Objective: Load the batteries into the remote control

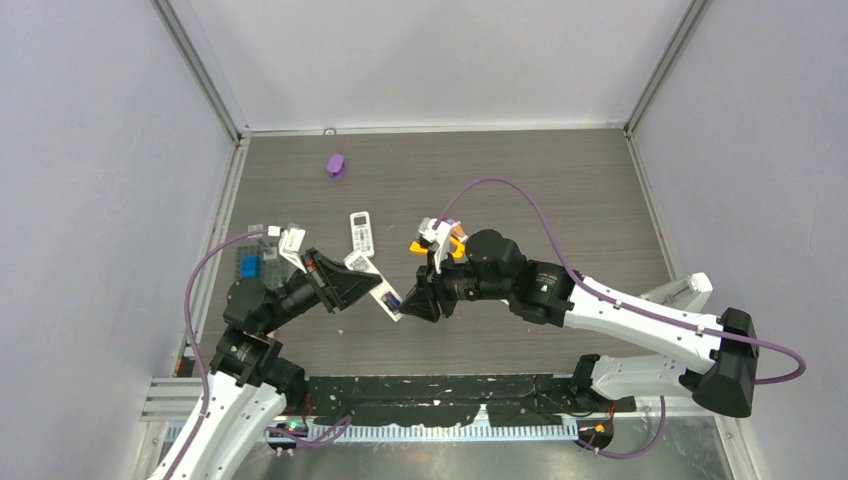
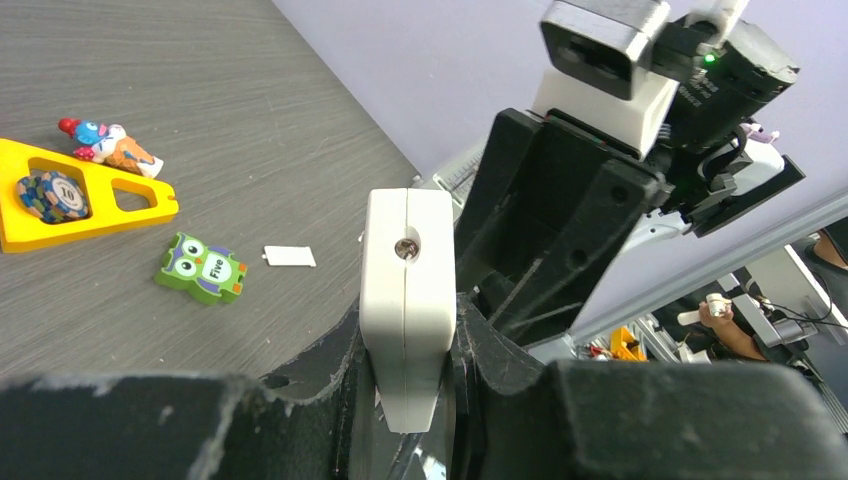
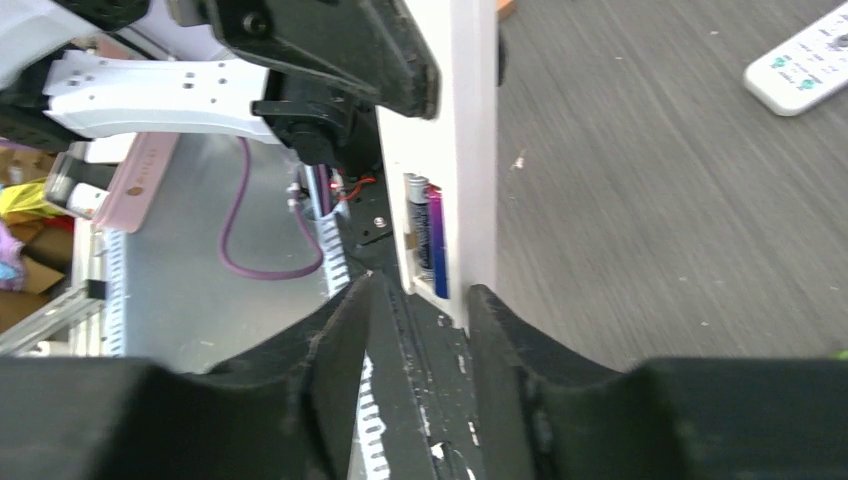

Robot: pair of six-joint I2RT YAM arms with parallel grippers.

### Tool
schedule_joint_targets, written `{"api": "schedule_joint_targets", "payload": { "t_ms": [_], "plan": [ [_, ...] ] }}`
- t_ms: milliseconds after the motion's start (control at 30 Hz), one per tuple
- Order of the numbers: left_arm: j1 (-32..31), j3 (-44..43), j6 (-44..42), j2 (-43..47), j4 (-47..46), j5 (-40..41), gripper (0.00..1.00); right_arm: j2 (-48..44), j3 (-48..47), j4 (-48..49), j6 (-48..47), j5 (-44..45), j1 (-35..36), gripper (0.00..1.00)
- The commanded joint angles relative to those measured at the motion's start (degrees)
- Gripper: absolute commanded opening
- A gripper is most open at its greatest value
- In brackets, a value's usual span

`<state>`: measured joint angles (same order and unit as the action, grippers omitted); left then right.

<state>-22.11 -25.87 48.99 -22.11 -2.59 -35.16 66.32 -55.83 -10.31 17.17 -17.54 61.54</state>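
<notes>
Left gripper (image 2: 405,385) clamped on remote control (image 2: 407,270); right gripper (image 3: 422,295) jaws apart, straddling its free end. Purple and dark batteries (image 3: 432,235) lie in it, exposed. I'd press both flush, lightly, without levering it loose.

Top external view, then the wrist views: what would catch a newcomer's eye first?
Over the middle of the table, the left end effector clamps a white remote, with the right end effector at its free end. In the right wrist view, the remote's open compartment shows two batteries, one purple and one dark. A second remote lies on the table just beyond.
</notes>
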Motion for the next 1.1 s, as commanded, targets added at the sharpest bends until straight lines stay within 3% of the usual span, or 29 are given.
{"api": "schedule_joint_targets", "payload": {
  "t_ms": [0,133,600,1067],
  "plan": [
    [-0.13,-1.71,0.50,0.12,-4.73,-1.70,0.00,0.54,-2.82,-0.25,-2.28,5.13,0.17,0.37],
    [-0.13,-1.72,1.59,-0.36,-5.05,-1.63,0.00,1.40,-3.36,-0.88,-2.40,6.91,0.67,0.31],
    [-0.08,-1.97,3.48,-1.17,-4.55,-1.02,0.00,3.28,-4.57,-1.34,-3.04,10.01,2.39,0.30],
    [-0.12,-2.18,7.86,-3.06,-3.38,0.68,0.00,7.77,-7.68,-6.78,-4.14,23.66,6.08,0.26]
  ]
}}
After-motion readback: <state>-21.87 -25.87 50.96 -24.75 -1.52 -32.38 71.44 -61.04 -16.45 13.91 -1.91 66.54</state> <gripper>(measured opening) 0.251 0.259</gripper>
